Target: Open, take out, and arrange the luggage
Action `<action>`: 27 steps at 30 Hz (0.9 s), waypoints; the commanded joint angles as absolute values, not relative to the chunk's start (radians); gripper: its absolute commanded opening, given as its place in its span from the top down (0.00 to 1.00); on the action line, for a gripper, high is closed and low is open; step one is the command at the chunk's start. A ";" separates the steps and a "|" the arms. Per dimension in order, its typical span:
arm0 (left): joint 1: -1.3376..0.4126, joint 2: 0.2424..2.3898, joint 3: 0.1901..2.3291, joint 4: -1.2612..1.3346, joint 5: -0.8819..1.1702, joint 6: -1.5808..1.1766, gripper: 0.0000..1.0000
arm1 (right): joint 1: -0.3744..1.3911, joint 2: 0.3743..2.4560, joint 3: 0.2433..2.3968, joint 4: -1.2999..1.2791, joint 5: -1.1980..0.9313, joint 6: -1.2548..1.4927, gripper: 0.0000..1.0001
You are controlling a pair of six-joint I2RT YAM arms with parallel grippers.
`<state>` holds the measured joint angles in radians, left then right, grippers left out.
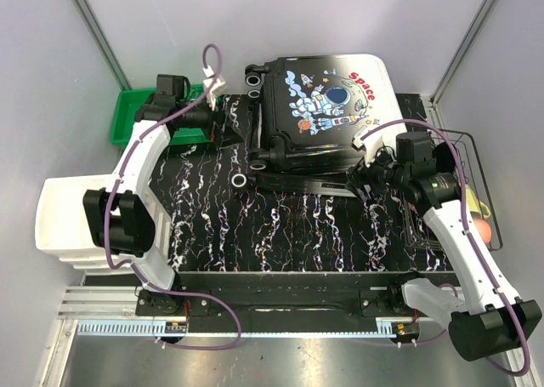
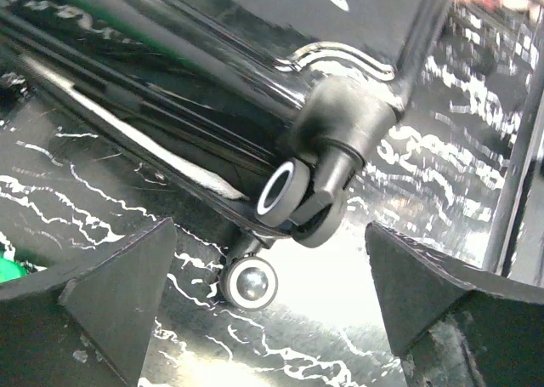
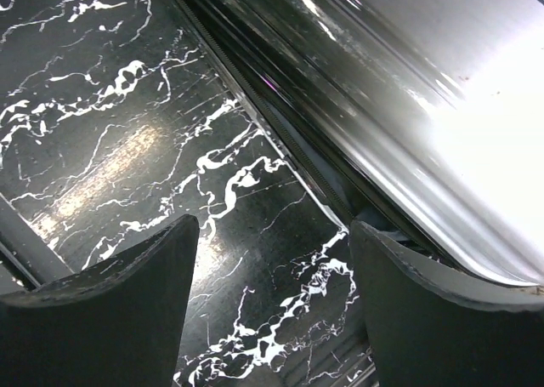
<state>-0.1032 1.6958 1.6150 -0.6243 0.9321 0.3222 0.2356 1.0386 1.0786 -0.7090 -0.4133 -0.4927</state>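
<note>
The luggage (image 1: 327,98) lies at the back middle of the table, its astronaut-printed shell tilted up over the lower half (image 1: 297,181). My left gripper (image 1: 223,125) is at its left side, open. In the left wrist view, two white-rimmed wheels (image 2: 284,191) (image 2: 249,282) show just beyond the open left gripper (image 2: 268,310), with nothing between the fingers. My right gripper (image 1: 367,179) is at the case's front right corner. In the right wrist view it (image 3: 272,293) stands open over the marble tabletop, its right finger (image 3: 425,302) next to the glossy shell's zipper edge (image 3: 289,149).
A green plastic bin (image 1: 132,119) stands at the back left, behind the left arm. A white drawer unit (image 1: 64,221) is at the left edge. A wire basket (image 1: 480,162) on the right holds an orange object (image 1: 482,230).
</note>
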 commanded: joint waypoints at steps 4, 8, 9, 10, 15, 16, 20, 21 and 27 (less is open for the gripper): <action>-0.233 1.723 1.634 -0.833 0.921 0.844 0.01 | 0.233 1.005 1.063 -0.727 -0.469 -0.482 0.20; -0.288 1.758 1.623 -0.801 0.862 0.897 0.01 | 0.236 0.986 1.052 -0.733 -0.457 -0.476 0.20; -0.299 1.770 1.617 -0.795 0.842 0.902 0.01 | 0.235 0.980 1.051 -0.733 -0.454 -0.469 0.20; -0.316 1.776 1.605 -0.789 0.828 0.926 0.02 | 0.235 0.974 1.049 -0.738 -0.453 -0.468 0.20; -0.348 1.796 1.548 -0.726 0.727 0.940 0.15 | 0.235 0.957 1.042 -0.744 -0.434 -0.465 0.19; -0.350 1.795 1.525 -0.674 0.716 0.924 0.18 | 0.236 0.956 1.037 -0.742 -0.434 -0.465 0.19; -0.351 1.787 1.511 -0.641 0.713 0.920 0.36 | 0.235 0.948 1.022 -0.735 -0.446 -0.472 0.19; -0.350 1.783 1.514 -0.644 0.713 0.916 0.46 | 0.236 0.946 1.014 -0.732 -0.454 -0.483 0.19; -0.322 1.708 1.600 -0.620 0.860 0.709 1.00 | 0.235 0.881 0.953 -0.700 -0.498 -0.572 0.21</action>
